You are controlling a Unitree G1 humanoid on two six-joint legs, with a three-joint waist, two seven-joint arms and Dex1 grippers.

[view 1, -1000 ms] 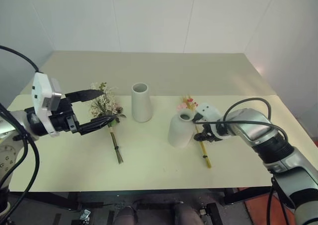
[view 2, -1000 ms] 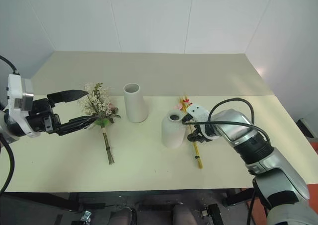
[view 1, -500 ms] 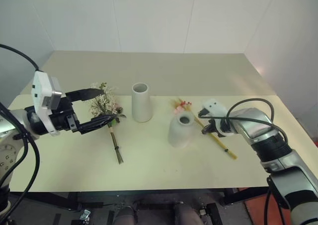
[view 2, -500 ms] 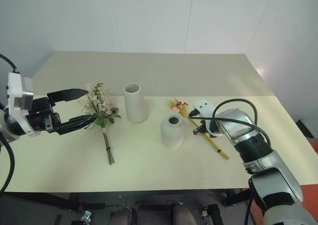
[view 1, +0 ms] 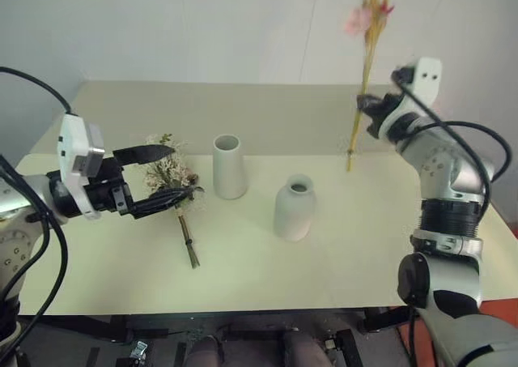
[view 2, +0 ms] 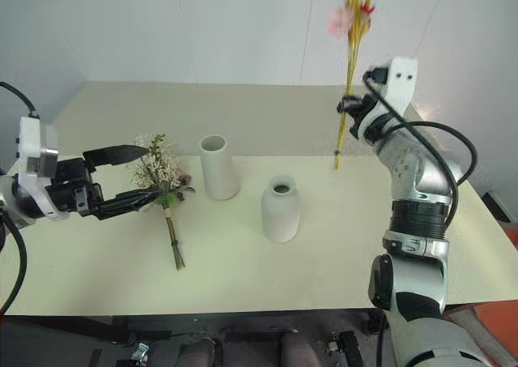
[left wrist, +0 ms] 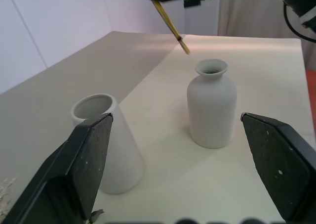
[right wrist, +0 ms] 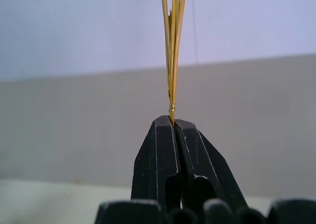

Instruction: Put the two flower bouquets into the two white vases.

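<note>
Landmark: short bottle vase [view 1: 293, 209], standing on the cream table [view 1: 267, 262].

Left gripper [view 1: 162, 175]: far left of the bottle vase, fingers spread wide, one above and one below the head of the bushy bouquet [view 1: 173, 181]. Whether they touch it I cannot tell. The bouquet lies flat on the table, stems toward the near edge.

Tall cone vase [view 1: 229, 167]: upright, just left of and behind the bottle vase.

Right gripper [view 1: 366, 108]: raised, right of and above the bottle vase, fingers pressed together on the golden plume [view 1: 363, 83]. The plume is upright, with its pink flower uppermost.
</note>
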